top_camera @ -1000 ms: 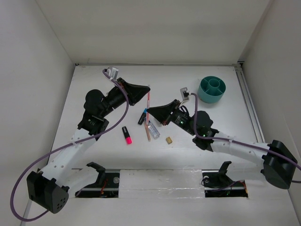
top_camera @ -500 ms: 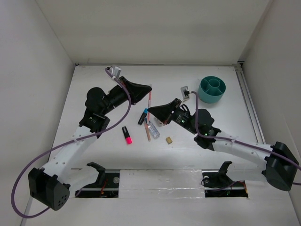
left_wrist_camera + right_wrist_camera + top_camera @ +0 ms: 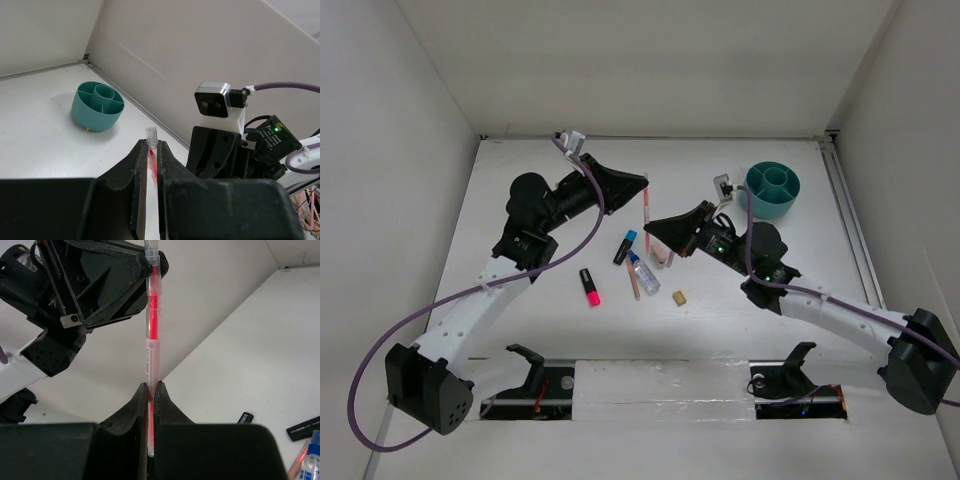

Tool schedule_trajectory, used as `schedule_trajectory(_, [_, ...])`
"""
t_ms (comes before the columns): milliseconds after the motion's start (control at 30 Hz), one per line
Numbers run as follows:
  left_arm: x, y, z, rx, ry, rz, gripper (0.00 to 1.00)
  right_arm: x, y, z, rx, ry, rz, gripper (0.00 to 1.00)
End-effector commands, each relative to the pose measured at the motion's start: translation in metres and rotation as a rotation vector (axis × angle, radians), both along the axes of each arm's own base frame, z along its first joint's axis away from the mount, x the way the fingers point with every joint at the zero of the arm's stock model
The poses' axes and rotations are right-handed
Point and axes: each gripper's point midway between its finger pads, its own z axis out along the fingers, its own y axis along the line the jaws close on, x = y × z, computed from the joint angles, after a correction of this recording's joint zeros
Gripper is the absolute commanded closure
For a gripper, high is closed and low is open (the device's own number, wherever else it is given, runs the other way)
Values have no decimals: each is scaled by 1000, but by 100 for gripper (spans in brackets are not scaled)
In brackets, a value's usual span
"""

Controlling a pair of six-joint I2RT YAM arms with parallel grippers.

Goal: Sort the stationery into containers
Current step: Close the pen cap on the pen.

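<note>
A pink pen (image 3: 646,205) hangs in the air over the desk (image 3: 690,165), pinched at both ends as two robot arms meet over scattered stationery. The left fingers (image 3: 635,183) are drawn narrow on its upper, far end, and the right fingers (image 3: 655,222) are closed tight on its lower end. This looks like a hand-over, arranged because the teal organiser (image 3: 760,207) stands at the far right of the desk, on the right arm's side and well apart from the left arm.

From the left wrist, only the pen's clear tip (image 3: 151,133) shows above the left fingers (image 3: 142,160), with the organiser (image 3: 95,117) beyond. From the right wrist, the barrel (image 3: 151,325) rises straight out of the right fingers (image 3: 141,400) toward the other arm. Which pair actually bears the pen's weight cannot be told.

Left on the desk, near one another under the arms, lie a pink-capped marker (image 3: 590,287), a blue-capped marker (image 3: 624,247), a clear bottle (image 3: 642,272), a thin pencil (image 3: 634,286) and a small tan block (image 3: 678,297). A pinkish piece just beside the right fingers is half covered by them and hard to name. The organiser's compartments appear empty from above, though their floors are partly in shadow. The pen's lower tip sticks out below the right fingers.
</note>
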Motion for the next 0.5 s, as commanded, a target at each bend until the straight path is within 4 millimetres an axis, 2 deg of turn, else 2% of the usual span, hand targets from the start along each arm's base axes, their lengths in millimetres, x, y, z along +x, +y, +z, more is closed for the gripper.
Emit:
schedule_trajectory(0, [-11,-1,-3,38,6,-45,100,-15,-24,84,205,-218,-12,100])
schedule_trajectory(133, [-10,1,-2,15,10,-28,100,-19,-23,92,229,-244,2,100])
schedule_trajectory(167, [-10,1,0,11,1,-28,100,-26,-20,96,251,-250,31,100])
schedule_trajectory(200, [-9,1,-4,8,19,-20,100,-28,-15,91,257,-246,53,100])
schedule_trajectory(233, [-8,3,0,-4,21,-2,100,-30,-17,99,291,-269,57,100])
schedule_trajectory(300, [-6,3,-6,-17,41,8,100,-36,-9,99,296,-266,83,100])
schedule_trajectory(333, [-9,4,1,-36,30,5,100,-32,-7,101,294,-272,70,100])
schedule_trajectory(367, [-7,5,-6,-51,70,13,100,-33,-4,99,295,-258,70,100])
schedule_trajectory(467, [-8,4,-4,-78,73,7,100,-29,1,97,283,-264,52,100])
